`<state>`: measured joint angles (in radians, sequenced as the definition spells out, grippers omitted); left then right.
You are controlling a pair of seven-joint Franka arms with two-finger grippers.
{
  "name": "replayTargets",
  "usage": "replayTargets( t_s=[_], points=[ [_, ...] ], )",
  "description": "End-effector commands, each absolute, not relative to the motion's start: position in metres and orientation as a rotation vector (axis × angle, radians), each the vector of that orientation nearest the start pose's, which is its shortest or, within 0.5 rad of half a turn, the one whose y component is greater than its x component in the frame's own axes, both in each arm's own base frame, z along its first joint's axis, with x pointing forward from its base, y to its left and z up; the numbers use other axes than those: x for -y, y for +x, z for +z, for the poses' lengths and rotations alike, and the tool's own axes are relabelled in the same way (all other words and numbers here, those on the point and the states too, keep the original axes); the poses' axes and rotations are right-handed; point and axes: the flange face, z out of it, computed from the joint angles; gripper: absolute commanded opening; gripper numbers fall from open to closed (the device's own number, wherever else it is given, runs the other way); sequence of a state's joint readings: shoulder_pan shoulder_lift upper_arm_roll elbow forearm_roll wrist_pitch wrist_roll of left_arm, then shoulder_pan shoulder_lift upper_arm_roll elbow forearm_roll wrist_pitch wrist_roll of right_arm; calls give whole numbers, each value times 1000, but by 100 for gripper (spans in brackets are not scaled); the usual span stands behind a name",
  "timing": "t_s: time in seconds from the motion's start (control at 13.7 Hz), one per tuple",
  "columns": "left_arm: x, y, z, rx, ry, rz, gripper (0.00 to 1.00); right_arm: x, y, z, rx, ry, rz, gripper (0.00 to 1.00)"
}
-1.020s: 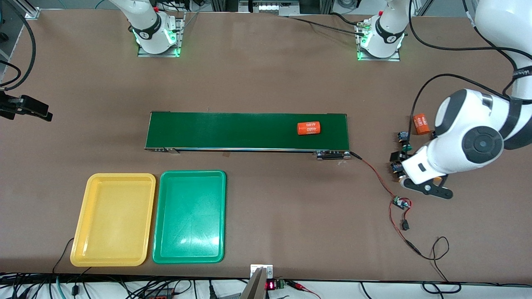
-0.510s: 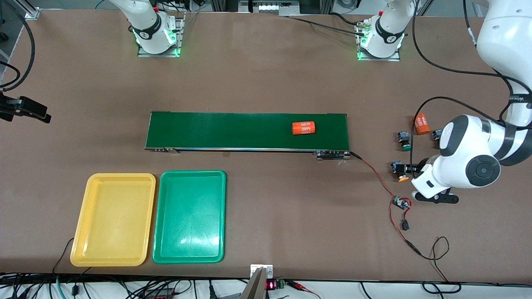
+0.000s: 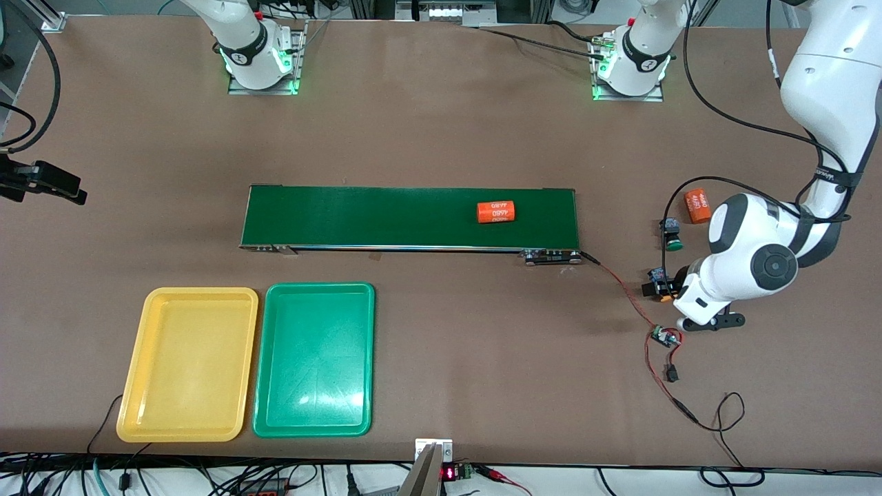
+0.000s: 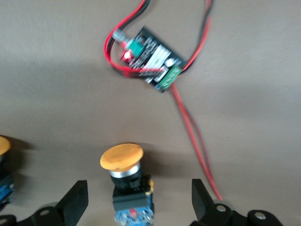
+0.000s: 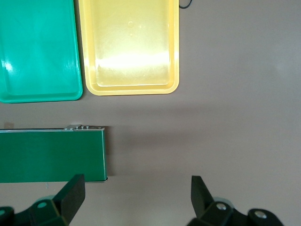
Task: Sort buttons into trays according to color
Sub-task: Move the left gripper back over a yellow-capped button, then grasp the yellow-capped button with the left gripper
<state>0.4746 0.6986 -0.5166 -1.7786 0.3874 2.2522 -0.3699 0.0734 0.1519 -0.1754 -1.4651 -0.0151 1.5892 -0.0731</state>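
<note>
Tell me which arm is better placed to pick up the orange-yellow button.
Left: its open end effector straddles the orange-yellow button. The right end effector waits open over bare table beside the conveyor's end.

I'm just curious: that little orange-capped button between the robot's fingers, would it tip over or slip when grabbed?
The orange-capped button looks top-heavy: a wide cap on a narrower body, so a nudge might tip it. Its boxy lower body probably gives the open left gripper flat sides. It looks rigid, not floppy.

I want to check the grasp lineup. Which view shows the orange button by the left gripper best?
The left wrist view: the orange button is near the bottom of it, lying between the open left gripper's fingers, cap and body clear. The front view shows only a sliver of it beside the arm. The right wrist view does not show it.
</note>
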Motion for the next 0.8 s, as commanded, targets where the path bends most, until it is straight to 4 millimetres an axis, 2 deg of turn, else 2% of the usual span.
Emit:
replayTargets(
  t_s=[0.0,0.07,0.15,0.29,0.36,0.51,0.66,0.73],
  points=[
    [-13,621,179,255,-3163,139,95,53,595,591,-58,-3168,29,100],
    [-12,618,175,270,-3170,128,90,53,595,590,-58,-3167,34,100],
    [-11,617,173,298,-3169,126,79,53,595,590,-58,-3167,37,100],
    [-9,617,175,318,-3163,133,44,53,595,590,-58,-3167,34,100],
    [-10,618,176,321,-3162,130,35,53,595,591,-58,-3167,32,100],
    [-10,621,185,313,-3161,108,30,53,595,590,-58,-3167,34,100],
    [-7,625,203,290,-3137,122,27,53,595,591,-58,-3167,32,100],
    [1,626,214,265,-3127,148,27,52,595,590,-56,-3167,34,100]
  ],
)
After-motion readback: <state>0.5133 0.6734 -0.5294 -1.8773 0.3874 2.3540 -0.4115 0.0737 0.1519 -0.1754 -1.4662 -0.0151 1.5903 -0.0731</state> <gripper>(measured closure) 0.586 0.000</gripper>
